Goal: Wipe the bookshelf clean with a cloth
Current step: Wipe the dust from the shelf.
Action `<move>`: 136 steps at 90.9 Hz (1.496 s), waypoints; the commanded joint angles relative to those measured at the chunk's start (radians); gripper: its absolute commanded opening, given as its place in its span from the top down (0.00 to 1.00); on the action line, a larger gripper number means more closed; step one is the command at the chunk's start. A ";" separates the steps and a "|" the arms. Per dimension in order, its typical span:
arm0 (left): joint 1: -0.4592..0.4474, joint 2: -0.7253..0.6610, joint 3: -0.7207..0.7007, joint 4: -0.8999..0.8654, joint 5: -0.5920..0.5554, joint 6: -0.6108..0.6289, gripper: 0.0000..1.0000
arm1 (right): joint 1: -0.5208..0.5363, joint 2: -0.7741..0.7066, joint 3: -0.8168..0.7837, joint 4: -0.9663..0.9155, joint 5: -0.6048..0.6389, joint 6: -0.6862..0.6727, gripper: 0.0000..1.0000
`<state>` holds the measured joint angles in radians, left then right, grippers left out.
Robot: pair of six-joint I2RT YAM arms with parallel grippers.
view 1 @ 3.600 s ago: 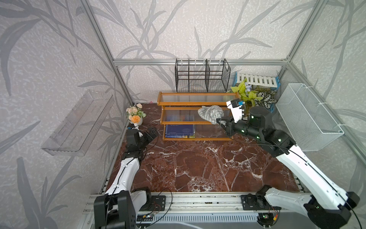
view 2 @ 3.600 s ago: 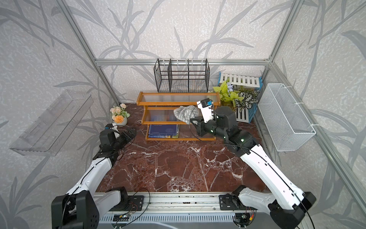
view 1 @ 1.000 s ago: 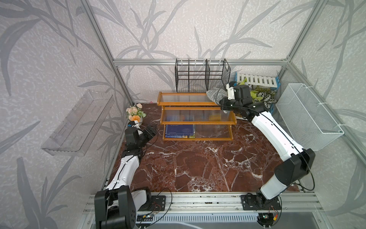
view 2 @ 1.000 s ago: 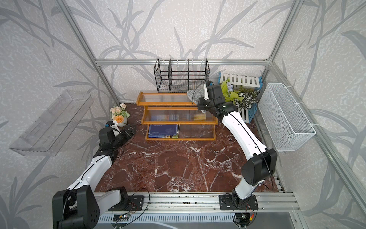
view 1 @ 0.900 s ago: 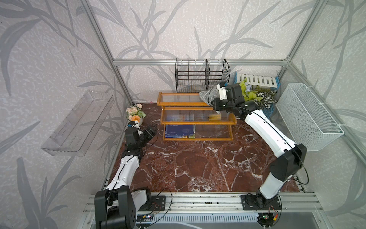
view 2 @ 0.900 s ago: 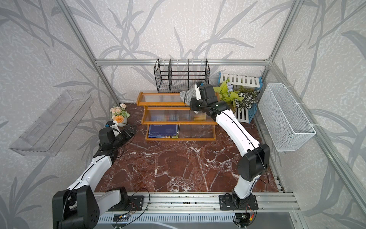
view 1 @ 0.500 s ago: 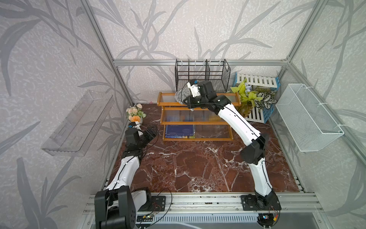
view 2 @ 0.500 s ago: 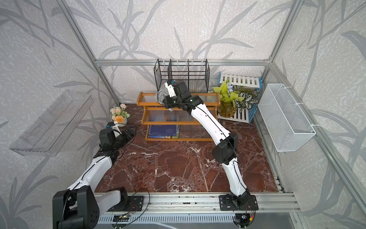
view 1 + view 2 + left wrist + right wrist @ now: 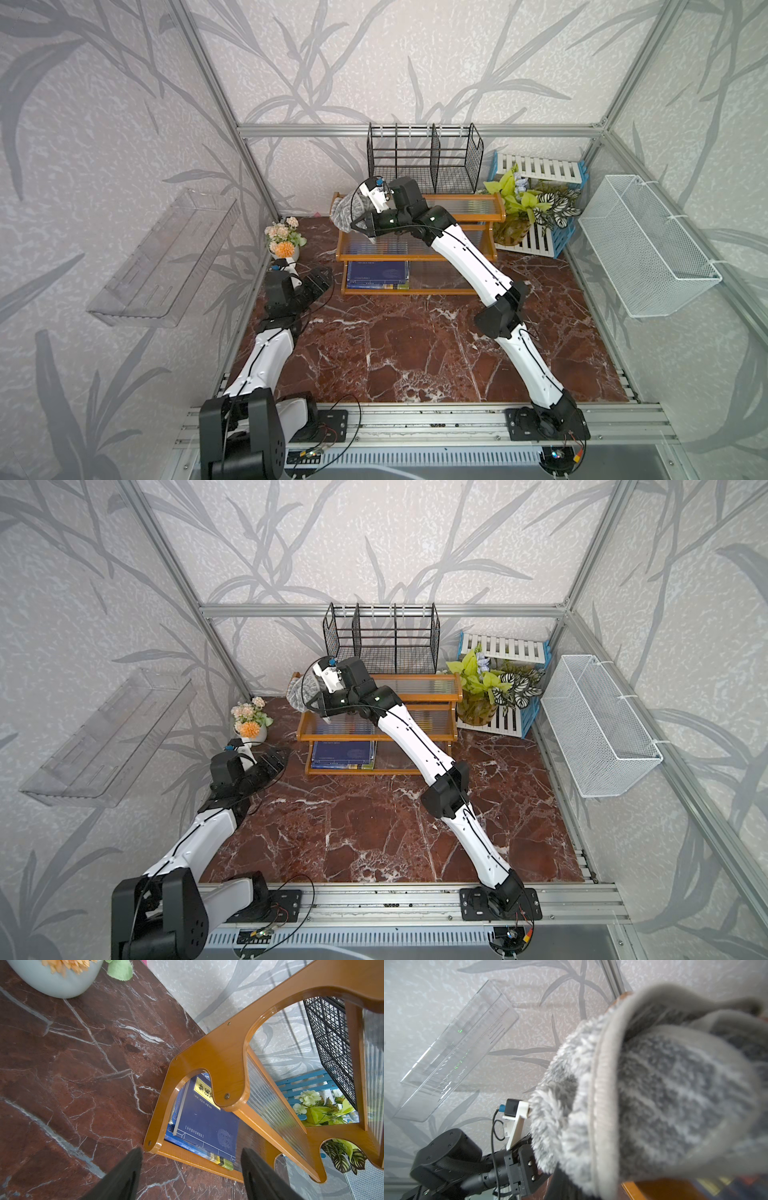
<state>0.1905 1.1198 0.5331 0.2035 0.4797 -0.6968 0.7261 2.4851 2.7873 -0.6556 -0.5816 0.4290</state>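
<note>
One bookshelf [image 9: 467, 207], three tiers. One cloth [image 9: 343, 211], clamped in right end effector [image 9: 357, 223] at top tier's left end. Left end effector [image 9: 319, 282] gapes empty.

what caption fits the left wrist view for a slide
Open left end effector faces the orange-brown wooden stepped bookshelf, blue books stacked on its bottom tier.

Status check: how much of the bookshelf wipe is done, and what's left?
Done: the cloth is picked up and, over the last second, ran right to left along the top tier of the bookshelf. In hand: the right gripper, shut on it, holds it at that tier's left end. Left: likely the lower tiers; the left gripper waits open.
</note>
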 commanded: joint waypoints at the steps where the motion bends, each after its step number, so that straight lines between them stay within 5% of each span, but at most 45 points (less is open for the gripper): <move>1: -0.005 -0.017 -0.004 0.028 0.016 -0.006 0.21 | -0.004 -0.072 0.000 -0.046 -0.090 -0.020 1.00; 15: -0.005 -0.031 -0.002 0.021 0.017 -0.006 0.21 | -0.007 -0.260 -0.181 -0.063 -0.002 -0.089 1.00; 38: -0.005 -0.063 -0.008 0.003 0.020 0.007 0.20 | -0.107 -0.793 -0.881 0.230 0.160 -0.042 1.00; 61: -0.010 -0.095 -0.012 -0.023 0.040 0.031 0.20 | -0.441 -1.240 -1.387 0.310 0.136 -0.008 1.00; 78: -0.023 -0.120 -0.009 -0.053 0.027 0.043 0.20 | -0.671 -1.446 -1.582 0.278 0.090 -0.017 1.00; 99: -0.040 -0.132 0.001 -0.074 0.005 0.046 0.20 | -0.881 -1.456 -1.733 0.358 -0.038 0.010 1.00; 136: -0.087 -0.099 0.010 -0.068 -0.049 0.042 0.20 | -0.899 -1.084 -1.615 0.574 -0.171 0.033 1.00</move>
<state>0.1146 1.0069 0.5316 0.1329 0.4606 -0.6716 -0.1703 1.3552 1.1007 -0.2234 -0.6823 0.4408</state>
